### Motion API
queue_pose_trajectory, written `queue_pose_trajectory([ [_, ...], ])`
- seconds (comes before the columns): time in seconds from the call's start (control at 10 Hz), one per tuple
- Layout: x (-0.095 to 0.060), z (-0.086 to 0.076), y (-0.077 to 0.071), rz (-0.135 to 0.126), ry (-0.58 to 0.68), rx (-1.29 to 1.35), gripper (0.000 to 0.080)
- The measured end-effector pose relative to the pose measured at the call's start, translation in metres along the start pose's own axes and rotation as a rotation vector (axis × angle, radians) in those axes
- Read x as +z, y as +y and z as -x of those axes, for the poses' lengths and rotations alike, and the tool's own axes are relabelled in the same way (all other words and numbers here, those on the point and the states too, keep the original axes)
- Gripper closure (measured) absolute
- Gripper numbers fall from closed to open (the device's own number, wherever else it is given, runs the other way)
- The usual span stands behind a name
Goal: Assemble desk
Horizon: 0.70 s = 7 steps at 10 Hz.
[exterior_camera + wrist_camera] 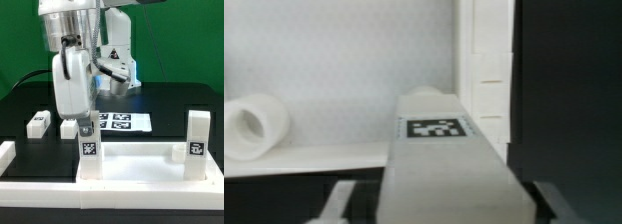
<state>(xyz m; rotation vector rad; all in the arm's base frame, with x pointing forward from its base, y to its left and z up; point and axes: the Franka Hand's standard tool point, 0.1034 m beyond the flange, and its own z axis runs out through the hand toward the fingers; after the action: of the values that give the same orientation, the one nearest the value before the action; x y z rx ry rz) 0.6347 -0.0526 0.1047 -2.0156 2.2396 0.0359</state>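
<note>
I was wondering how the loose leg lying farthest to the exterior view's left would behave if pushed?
The loose leg looks like a rigid plastic block, so probably stiff and light. Lying flat on the black table, it should slide rather than roll or tip.

Black table (170, 100) is carrying the marker board (125, 123). Desk top (140, 172) is lying just camera-side of that board. A loose leg (38, 122) and a second leg (68, 128) are sitting on the exterior view's left of the board.
</note>
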Motion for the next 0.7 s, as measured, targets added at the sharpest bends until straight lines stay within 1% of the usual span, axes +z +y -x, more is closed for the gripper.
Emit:
queue_pose_trajectory([
  [0.1,0.0,0.0,0.0,0.0,0.0,0.009,0.0511],
  [0.2,0.001,0.0,0.0,0.001,0.001,-0.016,0.0415],
  [0.3,0.001,0.0,0.0,0.001,0.004,-0.085,0.0279],
  [0.4,-0.001,0.004,-0.005,-0.022,0.022,-0.332,0.0175],
  [0.5,-0.001,0.007,-0.007,-0.036,0.03,-0.495,0.0175],
  [0.6,-0.001,0.011,-0.005,-0.033,0.026,-0.619,0.0155],
  [0.7,0.0,0.009,-0.005,-0.031,0.029,-0.689,0.0155],
])
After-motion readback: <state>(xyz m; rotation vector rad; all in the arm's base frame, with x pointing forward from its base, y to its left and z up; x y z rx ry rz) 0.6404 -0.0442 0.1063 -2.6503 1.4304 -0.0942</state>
